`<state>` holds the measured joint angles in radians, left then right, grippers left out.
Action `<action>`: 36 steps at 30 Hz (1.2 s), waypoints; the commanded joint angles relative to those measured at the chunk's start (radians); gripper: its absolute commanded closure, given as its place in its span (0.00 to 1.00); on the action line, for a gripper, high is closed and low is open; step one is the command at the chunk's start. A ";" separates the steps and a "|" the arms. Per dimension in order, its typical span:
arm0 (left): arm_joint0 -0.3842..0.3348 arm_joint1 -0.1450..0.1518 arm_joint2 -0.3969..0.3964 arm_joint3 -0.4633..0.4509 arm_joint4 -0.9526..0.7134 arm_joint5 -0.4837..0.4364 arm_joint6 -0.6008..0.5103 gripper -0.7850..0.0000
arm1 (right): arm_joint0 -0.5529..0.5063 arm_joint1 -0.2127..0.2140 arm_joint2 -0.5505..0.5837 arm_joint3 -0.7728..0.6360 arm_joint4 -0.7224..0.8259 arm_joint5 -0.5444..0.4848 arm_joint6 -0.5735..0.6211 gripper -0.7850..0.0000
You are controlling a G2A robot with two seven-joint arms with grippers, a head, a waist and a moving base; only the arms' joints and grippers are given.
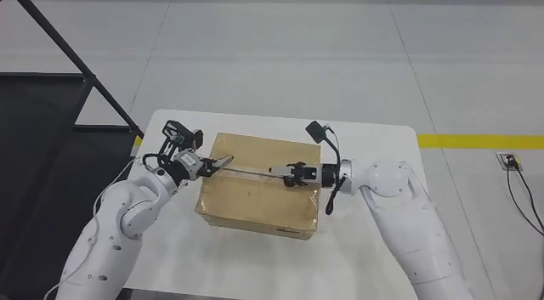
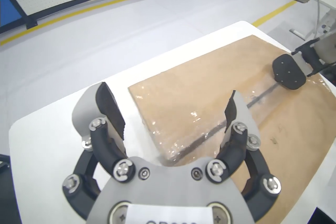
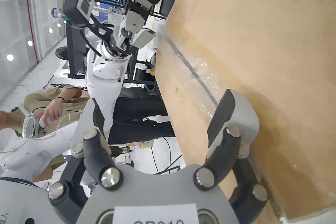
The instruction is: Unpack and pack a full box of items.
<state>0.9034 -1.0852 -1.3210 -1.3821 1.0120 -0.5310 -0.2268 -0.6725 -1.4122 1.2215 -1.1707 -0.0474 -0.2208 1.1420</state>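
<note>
A closed cardboard box (image 1: 255, 202) sits in the middle of the white table, its top seam (image 2: 199, 138) sealed with clear tape. My left gripper (image 1: 223, 164) hovers open at the box's left end, its jaws (image 2: 170, 109) straddling the taped seam above the edge. My right gripper (image 1: 279, 169) is over the middle of the box top (image 3: 262, 38), turned on its side and open (image 3: 160, 114). One of its fingers (image 3: 225, 114) lies close against the cardboard beside the seam (image 3: 194, 72). That same finger (image 2: 288, 72) shows farther along the seam.
The white table (image 1: 365, 240) has bare room on both sides of the box and a rounded far edge (image 2: 183, 43). A black frame and dark panel (image 1: 42, 155) stand just off the table's left side.
</note>
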 commanded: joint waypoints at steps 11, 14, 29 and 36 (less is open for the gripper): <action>0.067 0.013 -0.068 0.006 -0.021 0.011 0.022 0.00 | 0.114 -0.048 -0.155 0.177 0.116 -0.011 -0.078 0.00; 0.080 0.016 -0.102 0.011 -0.060 0.030 0.041 0.00 | 0.152 -0.068 -0.211 0.237 0.128 -0.006 -0.097 0.00; 0.176 0.034 -0.211 -0.019 -0.103 0.040 0.074 0.00 | 0.269 -0.171 -0.386 0.426 0.195 -0.102 -0.242 0.00; 0.205 0.037 -0.232 -0.024 -0.118 0.037 0.087 0.00 | 0.306 -0.220 -0.446 0.500 0.192 -0.139 -0.325 0.00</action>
<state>1.1044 -1.0488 -1.5494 -1.4073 0.8969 -0.4936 -0.1423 -0.3720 -1.6247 0.7828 -0.6827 0.1411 -0.3592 0.8242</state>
